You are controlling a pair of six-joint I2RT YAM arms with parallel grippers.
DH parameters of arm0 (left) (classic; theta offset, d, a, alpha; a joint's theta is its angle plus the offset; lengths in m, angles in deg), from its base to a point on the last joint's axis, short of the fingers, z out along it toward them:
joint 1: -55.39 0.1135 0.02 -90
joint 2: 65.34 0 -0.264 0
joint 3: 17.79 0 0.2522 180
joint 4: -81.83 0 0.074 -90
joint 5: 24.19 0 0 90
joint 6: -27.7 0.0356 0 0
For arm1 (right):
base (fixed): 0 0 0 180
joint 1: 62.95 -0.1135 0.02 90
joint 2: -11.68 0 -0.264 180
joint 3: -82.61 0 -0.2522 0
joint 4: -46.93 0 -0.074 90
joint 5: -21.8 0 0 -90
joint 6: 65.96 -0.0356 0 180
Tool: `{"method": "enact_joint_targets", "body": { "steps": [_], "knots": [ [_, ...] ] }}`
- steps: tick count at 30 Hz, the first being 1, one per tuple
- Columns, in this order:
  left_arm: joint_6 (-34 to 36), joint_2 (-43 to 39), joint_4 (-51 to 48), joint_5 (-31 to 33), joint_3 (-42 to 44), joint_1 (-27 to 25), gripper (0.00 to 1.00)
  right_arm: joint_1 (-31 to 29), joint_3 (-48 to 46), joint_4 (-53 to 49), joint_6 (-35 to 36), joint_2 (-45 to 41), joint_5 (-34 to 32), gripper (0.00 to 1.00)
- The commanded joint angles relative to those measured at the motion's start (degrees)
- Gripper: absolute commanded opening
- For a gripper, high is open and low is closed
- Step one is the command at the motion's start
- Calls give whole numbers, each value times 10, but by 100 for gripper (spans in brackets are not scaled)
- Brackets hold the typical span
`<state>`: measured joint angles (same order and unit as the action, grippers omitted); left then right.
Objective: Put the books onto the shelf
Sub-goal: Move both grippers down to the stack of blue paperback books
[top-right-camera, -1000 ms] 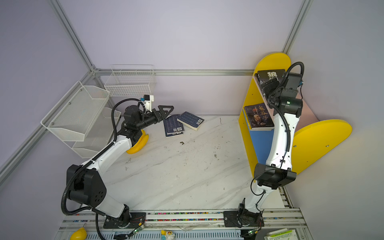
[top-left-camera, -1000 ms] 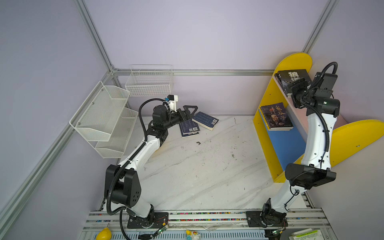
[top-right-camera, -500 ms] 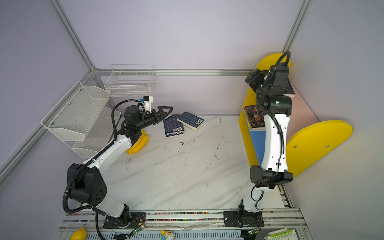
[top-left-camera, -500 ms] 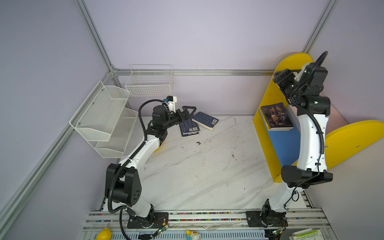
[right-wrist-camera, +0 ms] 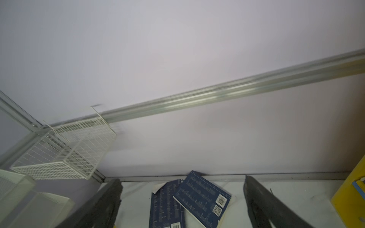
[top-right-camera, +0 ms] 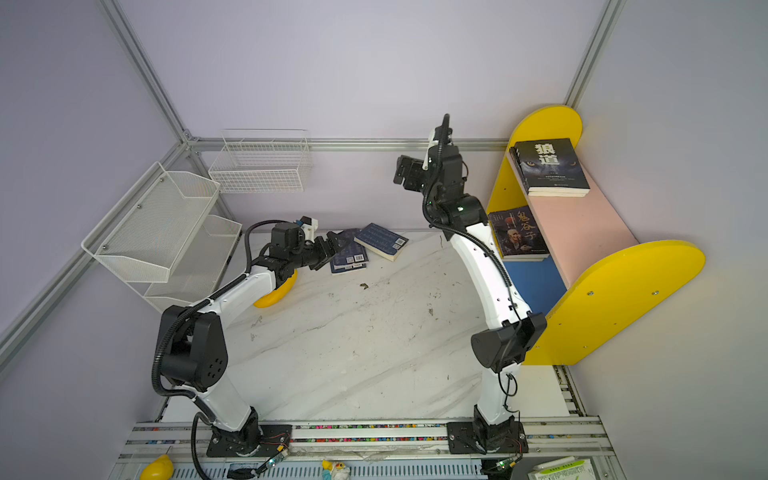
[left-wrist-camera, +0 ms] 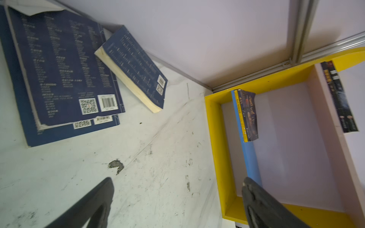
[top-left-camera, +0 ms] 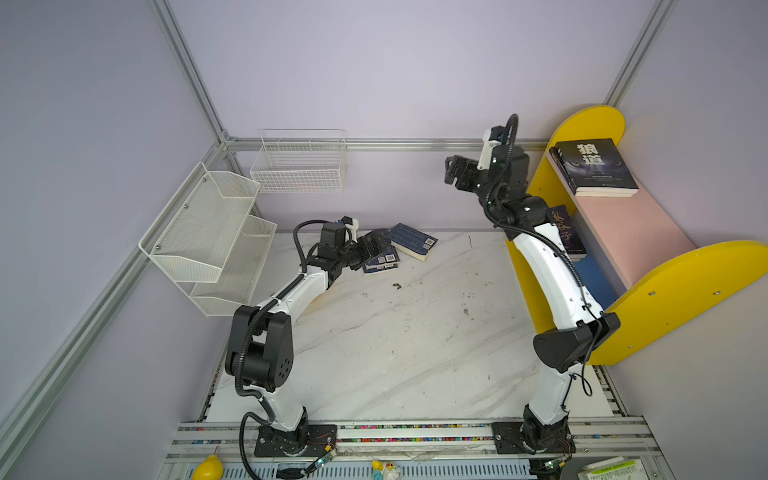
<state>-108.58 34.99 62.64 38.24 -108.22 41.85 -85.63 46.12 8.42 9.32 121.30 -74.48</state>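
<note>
1. The left gripper (top-left-camera: pixel 375 248) hangs low near the table's (top-left-camera: pixel 395 353) far edge. Its jaws are spread wide and it holds nothing. In the left wrist view one finger stands over bare marble and the other over the shelf.
2. Just beside it, by the far edge, lie the navy books. A flat stack (left-wrist-camera: pixel 59 65) is two deep in the left wrist view. A thicker navy book (left-wrist-camera: pixel 134 69) leans one edge on the stack, with its other edge on the table.
3. The right gripper (top-left-camera: pixel 455 170) is raised high above the table's far-right corner, near the shelf (top-left-camera: pixel 681 291) but apart from it. It is released and empty. In the right wrist view its fingers (right-wrist-camera: pixel 256 203) stand wide apart and face the back wall.
4. The shelf stands along the table's right edge and reaches the far-right corner.
5. At the far end of its pink board (top-left-camera: pixel 631 232) a black book (top-left-camera: pixel 594 166) with a white title lies flat. Another dark cover (top-left-camera: pixel 561 166) shows just under its edge.
6. At the far end of the blue board (top-right-camera: pixel 536 282) a dark book (top-right-camera: pixel 517 232) with an orange title lies flat on a yellow book (left-wrist-camera: pixel 242 118), of which only the spine shows.
7. A banana (top-right-camera: pixel 276 293) lies on the table under the left forearm, towards the left edge.
</note>
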Motion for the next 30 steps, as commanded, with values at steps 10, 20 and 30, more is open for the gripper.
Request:
{"method": "enact_joint_targets", "body": {
  "steps": [10, 20, 30],
  "knots": [
    [45, 113, -92, 108, -107, 6, 99, 0, 6, 47, 54, 237, 0, 97],
    [47, 195, -123, 151, -183, 26, 99, 66, 109, 117, -7, 389, 103, 95],
    [20, 266, -111, 163, -239, 36, 98, 78, 135, 192, -50, 480, 170, 90]
  ]
}}
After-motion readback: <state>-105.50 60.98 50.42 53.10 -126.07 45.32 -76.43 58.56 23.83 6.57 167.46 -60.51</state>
